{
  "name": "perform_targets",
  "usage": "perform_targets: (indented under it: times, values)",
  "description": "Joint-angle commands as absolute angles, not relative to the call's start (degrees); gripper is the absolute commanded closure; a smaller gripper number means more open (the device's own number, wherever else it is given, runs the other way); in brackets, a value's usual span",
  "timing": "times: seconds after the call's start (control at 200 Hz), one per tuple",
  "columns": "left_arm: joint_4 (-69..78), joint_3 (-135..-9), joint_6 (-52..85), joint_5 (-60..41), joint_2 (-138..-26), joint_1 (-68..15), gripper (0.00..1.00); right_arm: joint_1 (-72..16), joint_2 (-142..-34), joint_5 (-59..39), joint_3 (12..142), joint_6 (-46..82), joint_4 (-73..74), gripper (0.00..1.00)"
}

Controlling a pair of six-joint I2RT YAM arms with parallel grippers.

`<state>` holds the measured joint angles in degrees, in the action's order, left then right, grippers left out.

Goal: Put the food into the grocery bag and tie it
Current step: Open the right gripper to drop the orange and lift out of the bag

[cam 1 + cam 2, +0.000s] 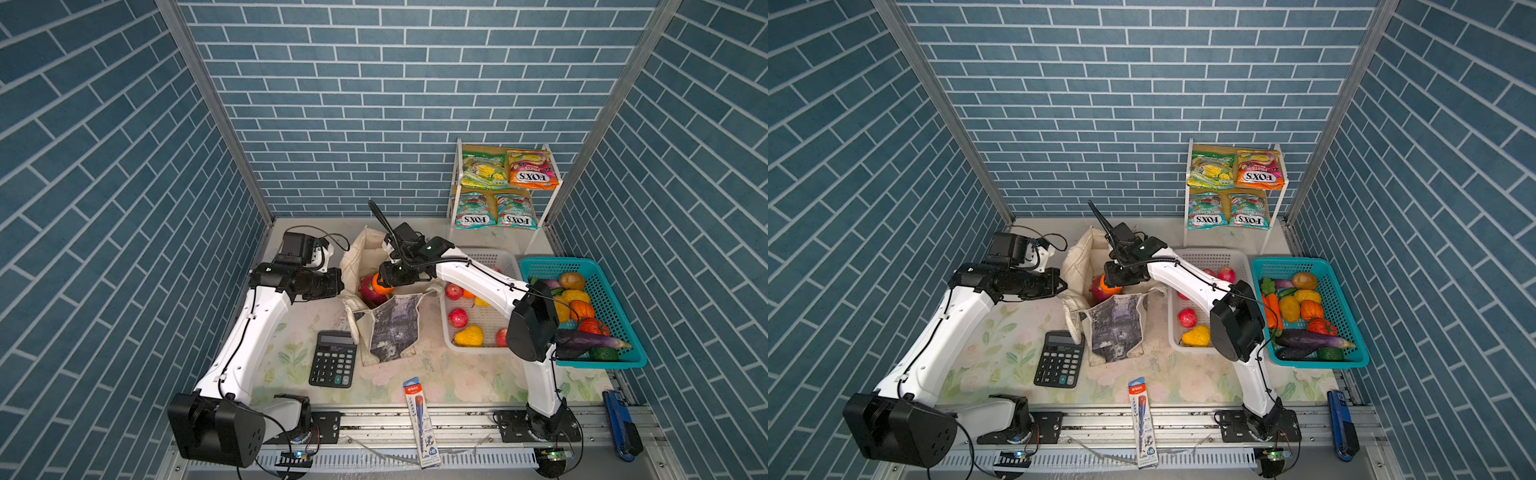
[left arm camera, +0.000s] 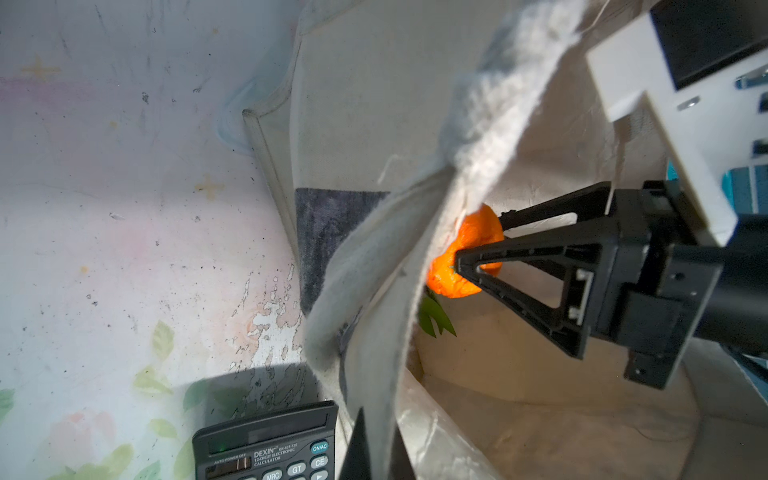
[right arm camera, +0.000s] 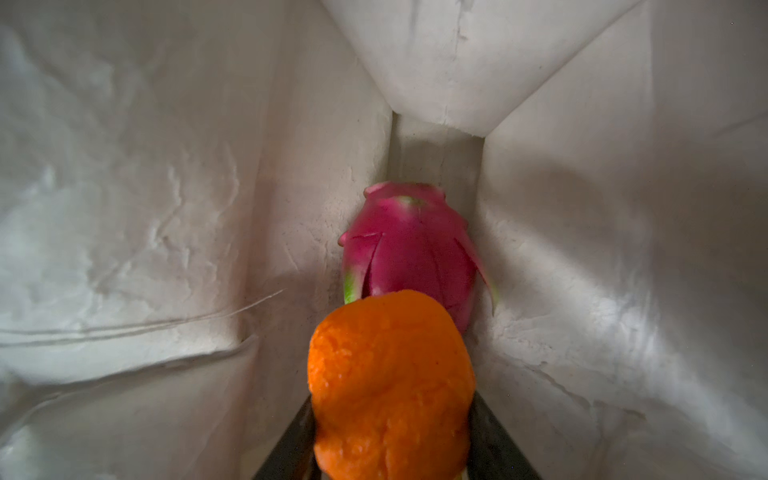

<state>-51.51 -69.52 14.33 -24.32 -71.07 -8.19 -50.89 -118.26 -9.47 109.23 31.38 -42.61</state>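
Right gripper [image 2: 480, 239] clamped on orange [image 3: 390, 382] inside grocery bag [image 1: 357, 257], near pink dragon fruit [image 3: 411, 253]; left gripper [image 2: 379, 451] pinching its rim (jaws closed)

Crowded way in
The right pincer [image 2: 478, 243] and orange [image 3: 390, 382] fill the grocery bag [image 1: 392, 328] mouth; inside, dragon fruit [image 3: 411, 257] takes one corner, bare lining around it.

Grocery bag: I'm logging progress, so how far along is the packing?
Done: a dragon fruit lies in the bag. In hand: the left gripper pinches the bag's rim, and the right gripper holds an orange inside the bag, not yet released. Left: the fruit in the white basket, the vegetables in the teal basket, the packets at the back, then tying.
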Motion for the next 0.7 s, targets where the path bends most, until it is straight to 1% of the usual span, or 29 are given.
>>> perform_targets:
  times: [0.0,0.145,0.255,0.395,0.505,0.52,0.54,0.545,0.555,0.695]
  values:
    - [-51.15,-70.05,14.24,-25.17,-71.72,-8.51,1.0,-51.42,-119.57,-7.94,109.75,29.55,-43.15,0.53]
    - [-51.24,-70.22,14.1,-25.16,-71.99,-8.48,1.0,-51.43,-121.39,-5.63,109.59,28.37,-43.31,0.48]
    - [-51.45,-70.89,13.8,-25.2,-72.15,-8.44,1.0,-51.42,-123.27,-3.86,109.81,27.2,-43.57,0.46]
    - [-51.76,-71.63,13.32,-25.41,-72.41,-8.44,1.0,-51.45,-124.45,-3.26,110.12,27.05,-43.66,0.4]
    - [-52.16,-71.96,12.92,-25.33,-72.43,-8.44,1.0,-51.43,-123.4,-3.21,110.3,27.07,-43.71,0.32]
    - [-52.2,-71.98,12.92,-25.32,-72.33,-8.44,1.0,-51.42,-123.12,-3.05,110.24,26.98,-43.63,0.29]
    - [-52.21,-72.0,12.84,-25.32,-72.36,-8.44,1.0,-51.42,-122.75,-2.72,110.22,26.98,-43.68,0.08]
    - [-52.21,-71.99,12.88,-25.32,-72.35,-8.44,1.0,-51.42,-122.63,-2.64,110.22,26.98,-43.59,0.05]
    - [-52.21,-72.03,12.87,-25.31,-72.34,-8.44,1.0,-51.42,-122.39,-2.46,110.22,26.92,-43.73,0.02]
    - [-52.25,-72.0,12.67,-25.31,-71.9,-8.44,1.0,-51.49,-118.12,-0.44,110.68,25.96,-44.33,0.01]
